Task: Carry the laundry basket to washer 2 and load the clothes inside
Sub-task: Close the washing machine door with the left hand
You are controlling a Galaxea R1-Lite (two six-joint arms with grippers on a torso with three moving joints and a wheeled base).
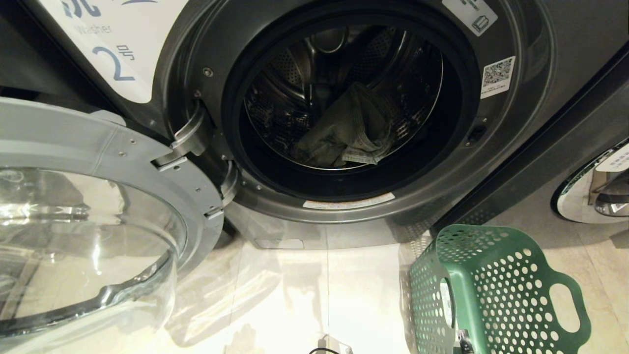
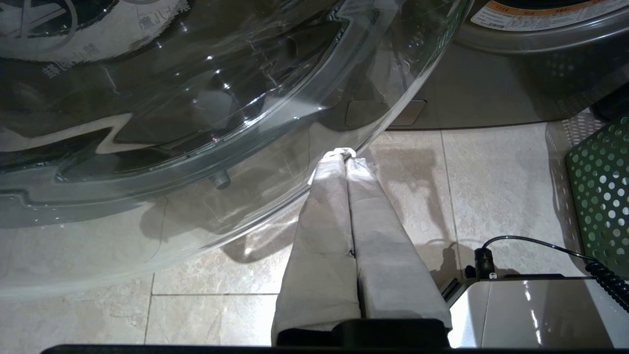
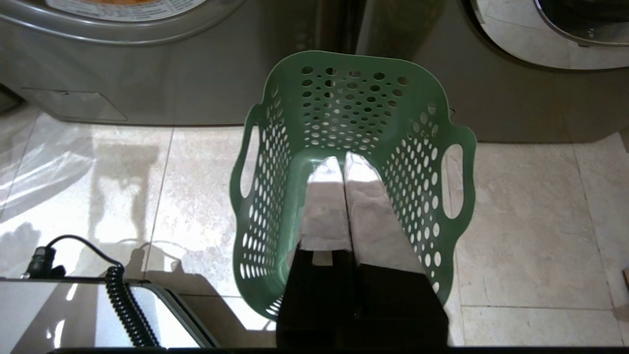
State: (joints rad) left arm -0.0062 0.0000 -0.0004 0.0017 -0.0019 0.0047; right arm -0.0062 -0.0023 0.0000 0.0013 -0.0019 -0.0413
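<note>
Grey steel washer 2 [image 1: 344, 123] stands open ahead of me, its glass door [image 1: 88, 236] swung out just above my left gripper [image 2: 344, 156], whose fingers are pressed together on nothing. Clothes [image 1: 344, 130] lie in the drum. Below my right gripper [image 3: 342, 160], fingers together, sits the green laundry basket [image 3: 354, 113], empty.
</note>
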